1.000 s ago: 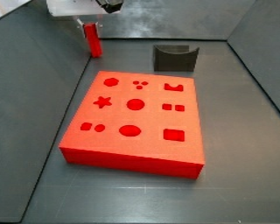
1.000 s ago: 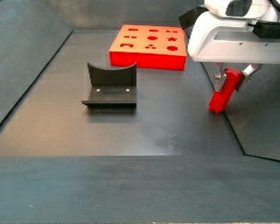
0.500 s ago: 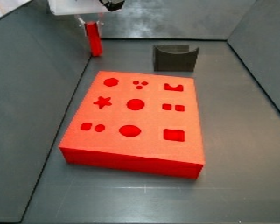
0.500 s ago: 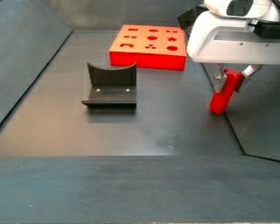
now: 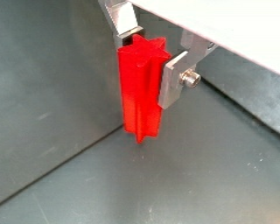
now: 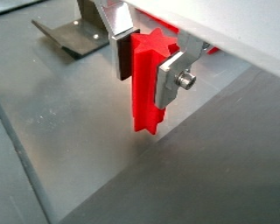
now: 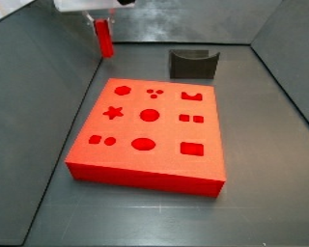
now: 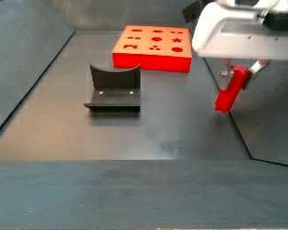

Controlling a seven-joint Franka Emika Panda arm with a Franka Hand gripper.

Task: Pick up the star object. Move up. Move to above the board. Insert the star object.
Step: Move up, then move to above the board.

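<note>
We are seeing the hand [image 5: 150,54] clamping the star object [image 5: 142,92] upright, hanging clear of the worktop [image 8: 134,144], at eleven o'clock from the board [image 8: 150,49].

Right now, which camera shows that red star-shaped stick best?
A wrist view shows the star object best: close up, star ridges clear, clamped in the gripper. Both side views show it only as a small red stick hanging under the arm.

You'll see the gripper [image 8: 240,70] has risen since a second ago | the star object [image 8: 232,90], clamped in it, has lifted off the floor [image 8: 147,135]
</note>
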